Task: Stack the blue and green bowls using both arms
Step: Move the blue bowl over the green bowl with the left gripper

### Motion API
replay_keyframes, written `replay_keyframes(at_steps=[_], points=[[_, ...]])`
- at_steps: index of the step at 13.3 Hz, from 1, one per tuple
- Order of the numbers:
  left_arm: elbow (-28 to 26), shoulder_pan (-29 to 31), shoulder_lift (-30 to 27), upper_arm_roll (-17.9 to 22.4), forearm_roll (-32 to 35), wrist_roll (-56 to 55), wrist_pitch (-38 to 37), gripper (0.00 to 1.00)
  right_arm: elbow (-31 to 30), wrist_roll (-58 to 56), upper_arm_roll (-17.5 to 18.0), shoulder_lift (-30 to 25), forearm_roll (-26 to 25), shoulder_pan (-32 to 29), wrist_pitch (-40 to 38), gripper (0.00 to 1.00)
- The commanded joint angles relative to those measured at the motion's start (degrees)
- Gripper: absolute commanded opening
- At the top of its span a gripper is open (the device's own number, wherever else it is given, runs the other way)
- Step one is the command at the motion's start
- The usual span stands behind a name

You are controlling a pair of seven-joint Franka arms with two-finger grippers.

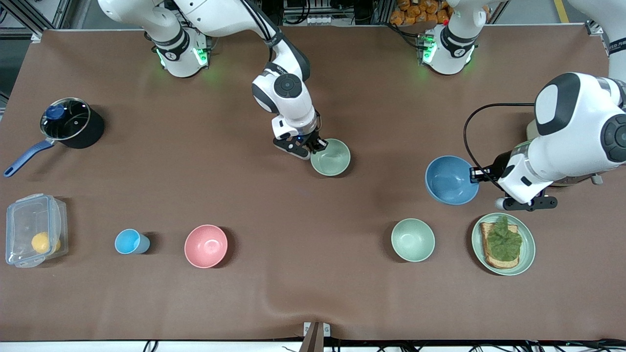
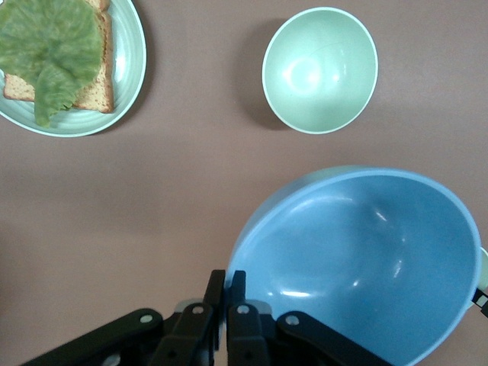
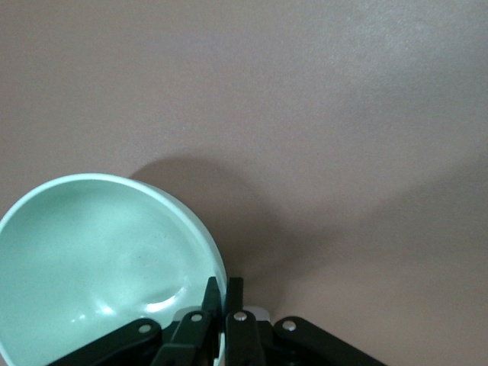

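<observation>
Seen from the high front view, a brown table carries two white robot arms reaching down from the top of the frame.

The right gripper is at the centre of the frame, its fingers closed on the rim of the green bowl, which sits upright, open side up. The right wrist view shows the same pinch, with the right gripper clamped over the rim of the green bowl.

The left gripper is toward the left arm's end of the table, closed on the rim of the blue bowl. In the left wrist view the blue bowl appears tilted in the left gripper.

Lower in the frame than the blue bowl sit a paler mint bowl and a pale-green plate holding toast with lettuce.

Toward the right arm's end are a pink bowl, a light-blue cup, a clear lidded container and a black pot.
</observation>
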Motion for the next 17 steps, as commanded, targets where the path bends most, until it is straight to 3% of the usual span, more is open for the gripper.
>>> replay_keyframes(at_steps=[1, 5, 8, 10, 17], points=[[0.08, -1.43, -0.16, -0.02, -0.91, -2.91, -0.61, 0.0, 1.72, 3.68, -0.69, 0.77, -1.44, 0.32, -0.52, 0.99], [0.08, -2.84, -0.16, -2.66, -0.99, -9.3, -2.64, 0.0, 2.78, 3.61, -0.51, -0.54, -0.92, -0.21, -2.62, 1.0], [0.08, -5.03, 0.37, -3.72, -0.99, -13.62, -2.55, 0.0, 7.77, 4.22, -0.07, -1.43, 0.83, -1.96, -12.27, 1.0], [-0.01, -6.61, 0.54, -3.72, -0.99, -15.99, -2.64, 0.0, 9.46, 3.96, -0.25, -1.78, 8.28, -3.63, -13.97, 1.0], [-1.32, -9.78, 1.07, -4.07, -0.99, -18.64, -2.72, 0.0, 9.02, 3.7, -0.25, 1.72, 24.9, -11.19, -15.65, 1.0]])
